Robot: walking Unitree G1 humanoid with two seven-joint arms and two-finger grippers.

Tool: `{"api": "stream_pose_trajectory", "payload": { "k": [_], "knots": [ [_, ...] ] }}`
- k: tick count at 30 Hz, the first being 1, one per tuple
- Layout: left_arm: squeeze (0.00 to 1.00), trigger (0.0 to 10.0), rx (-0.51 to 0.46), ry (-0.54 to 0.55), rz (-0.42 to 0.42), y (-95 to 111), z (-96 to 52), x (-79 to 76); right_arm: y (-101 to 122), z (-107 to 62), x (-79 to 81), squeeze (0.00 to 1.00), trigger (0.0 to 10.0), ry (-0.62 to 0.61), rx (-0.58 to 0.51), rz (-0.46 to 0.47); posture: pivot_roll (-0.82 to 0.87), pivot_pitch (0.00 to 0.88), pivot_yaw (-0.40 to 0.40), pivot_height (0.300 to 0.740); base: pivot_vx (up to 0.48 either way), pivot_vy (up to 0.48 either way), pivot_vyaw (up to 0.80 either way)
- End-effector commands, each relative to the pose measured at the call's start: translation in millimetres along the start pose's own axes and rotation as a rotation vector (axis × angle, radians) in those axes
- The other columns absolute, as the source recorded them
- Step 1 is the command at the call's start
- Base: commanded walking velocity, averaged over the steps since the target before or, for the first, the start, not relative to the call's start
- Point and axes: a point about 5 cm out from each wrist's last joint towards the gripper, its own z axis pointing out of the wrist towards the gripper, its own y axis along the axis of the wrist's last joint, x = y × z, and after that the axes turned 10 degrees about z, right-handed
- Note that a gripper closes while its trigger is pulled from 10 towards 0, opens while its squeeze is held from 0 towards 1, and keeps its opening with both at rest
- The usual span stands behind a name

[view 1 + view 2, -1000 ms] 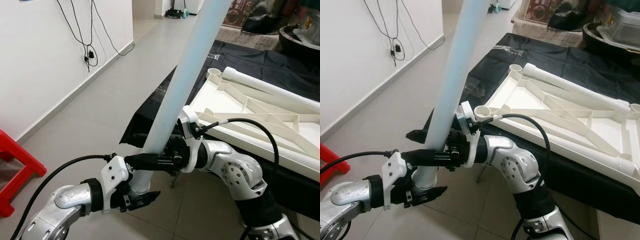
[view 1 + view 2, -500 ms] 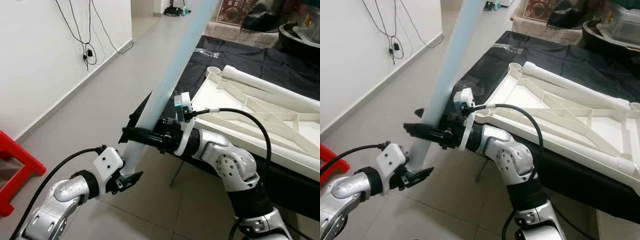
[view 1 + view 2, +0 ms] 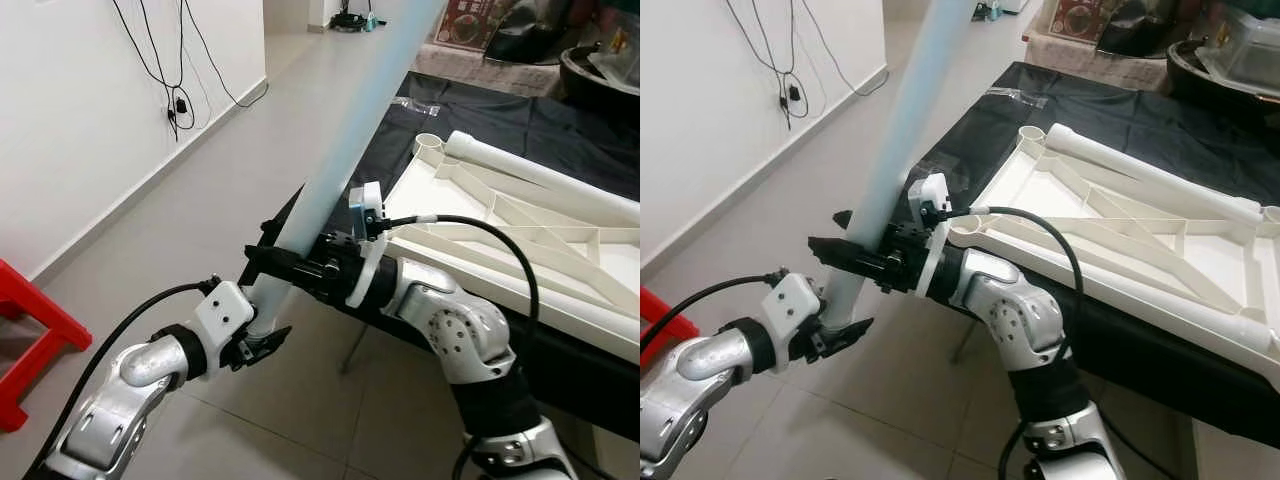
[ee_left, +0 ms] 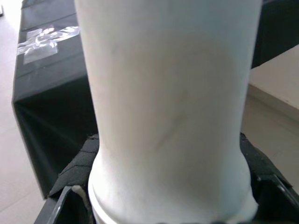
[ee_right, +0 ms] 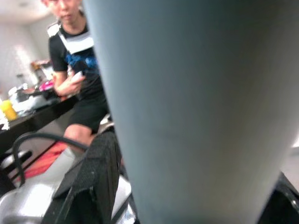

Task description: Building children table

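Both grippers [image 3: 262,345] [image 3: 262,262] around table leg [image 3: 340,150]

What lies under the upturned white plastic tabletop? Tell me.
The white plastic tabletop rests on a black cloth-covered table. What the cloth covers is hidden.

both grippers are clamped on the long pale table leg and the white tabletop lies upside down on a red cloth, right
Not quite: the cloth is black, as the right eye view shows. The rest holds: the left gripper and right gripper grip the table leg, and the tabletop lies upside down.
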Motion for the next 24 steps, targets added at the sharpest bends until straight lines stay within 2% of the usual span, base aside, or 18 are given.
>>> {"api": "stream_pose_trajectory", "payload": {
  "k": [1, 13, 14, 16, 17, 18, 19, 20, 21, 22, 24],
  "knots": [
    [0.0, 10.0, -0.012, -0.026, 0.012, 1.9, 4.2, -5.7, -0.2, 4.2, 1.4, 0.0, 10.0, 0.002, 0.007, -0.015, 0.07, 0.123, -0.055, 0.74, 0.0, 0.0, 0.0],
    [0.0, 10.0, -0.03, -0.047, 0.003, 2.9, 10.8, -12.5, 3.4, 8.4, -2.4, 0.0, 10.0, -0.036, -0.021, -0.023, 0.07, 0.119, -0.054, 0.74, 0.0, 0.0, 0.0],
    [0.0, 10.0, -0.032, -0.049, 0.002, 2.7, 10.9, -12.9, 3.2, 8.4, -2.9, 0.0, 8.5, -0.042, -0.022, -0.025, 0.07, 0.118, -0.053, 0.74, 0.0, 0.0, 0.0],
    [0.0, 10.0, -0.034, -0.049, 0.002, 2.6, 11.2, -13.0, 3.0, 8.5, -3.1, 0.0, 8.5, -0.046, -0.023, -0.026, 0.07, 0.118, -0.054, 0.74, 0.0, 0.0, 0.0],
    [0.0, 10.0, -0.033, -0.046, 0.002, 2.2, 11.4, -12.8, 2.9, 8.6, -3.5, 0.0, 7.7, -0.051, -0.025, -0.027, 0.07, 0.117, -0.055, 0.74, 0.0, 0.0, 0.0],
    [0.0, 10.0, -0.033, -0.046, 0.002, 2.2, 11.4, -12.8, 2.9, 8.6, -3.5, 0.0, 7.7, -0.051, -0.025, -0.027, 0.07, 0.117, -0.055, 0.74, 0.0, 0.0, 0.0],
    [0.0, 10.0, -0.034, -0.044, 0.002, 2.1, 11.8, -12.8, 3.0, 8.8, -3.9, 0.0, 5.2, -0.057, -0.029, -0.028, 0.06, 0.117, -0.053, 0.74, 0.0, 0.0, 0.0],
    [0.0, 10.0, -0.034, -0.044, 0.002, 2.1, 11.8, -12.8, 3.0, 8.8, -3.9, 0.0, 5.2, -0.057, -0.029, -0.028, 0.06, 0.117, -0.053, 0.74, 0.0, 0.0, 0.0],
    [0.0, 10.0, -0.035, -0.044, 0.002, 2.3, 12.5, -12.8, 3.5, 9.4, -4.5, 0.0, 4.3, -0.064, -0.036, -0.025, 0.06, 0.115, -0.054, 0.74, 0.0, 0.0, 0.0],
    [0.0, 10.0, -0.038, -0.042, 0.0, 2.6, 13.2, -12.7, 3.7, 10.1, -5.0, 0.0, 0.0, -0.071, -0.04, -0.022, 0.06, 0.115, -0.055, 0.74, 0.0, 0.0, 0.0],
    [0.0, 10.0, -0.04, -0.041, 0.0, 2.7, 13.8, -12.5, 3.8, 10.6, -5.4, 0.0, 0.0, -0.074, -0.043, -0.02, 0.06, 0.114, -0.055, 0.74, 0.0, 0.0, 0.0]
  ]
}}
